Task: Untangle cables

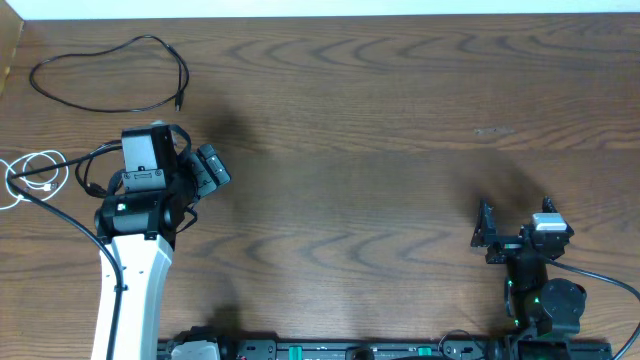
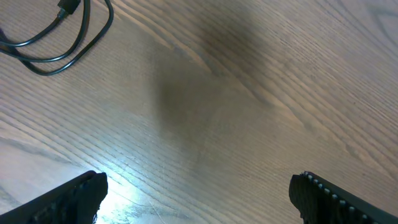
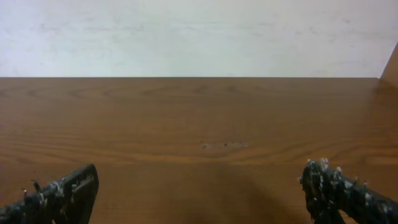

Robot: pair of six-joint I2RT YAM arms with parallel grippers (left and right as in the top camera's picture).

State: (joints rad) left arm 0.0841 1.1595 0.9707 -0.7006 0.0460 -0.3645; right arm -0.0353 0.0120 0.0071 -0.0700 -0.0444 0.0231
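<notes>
Brown wood-grain surface [image 1: 400, 120] fills every view, and most of it lies bare between the two arms. A pale wall [image 3: 199, 31] stands behind its far edge, shown by the right wrist and overhead cameras. Along the near edge runs a dark mounting rail [image 1: 330, 350] with small green lights.

The left arm [image 1: 130, 290], with a white forearm, reaches in from the near left. Its left gripper [image 1: 208, 170] sits over bare wood, fingers spread wide with nothing between them. The right arm [image 1: 545, 300] is folded low at the near right. The right gripper [image 1: 487, 235] is likewise spread apart and holds nothing.

All three cables sit at the left side, well apart from the right arm. One black cable [image 1: 110, 75] lies flat in one wide open loop at the far left corner, and its small plug [image 1: 178, 103] ends just beyond the left arm's wrist. The white cable [image 1: 35, 172] is gathered in a few loose small coils at the left edge, partly cut off by the frame, beside the left arm's wrist and clear of the black loop.

From the left wrist, the left gripper [image 2: 199, 186] frames bare wood. At the top left a black cord [image 2: 43, 59] curves in two strands with a plug beside it, part of a second, coiled black cable. From the right wrist, the right gripper [image 3: 199, 186] faces only wood and wall, with no cable in sight.
</notes>
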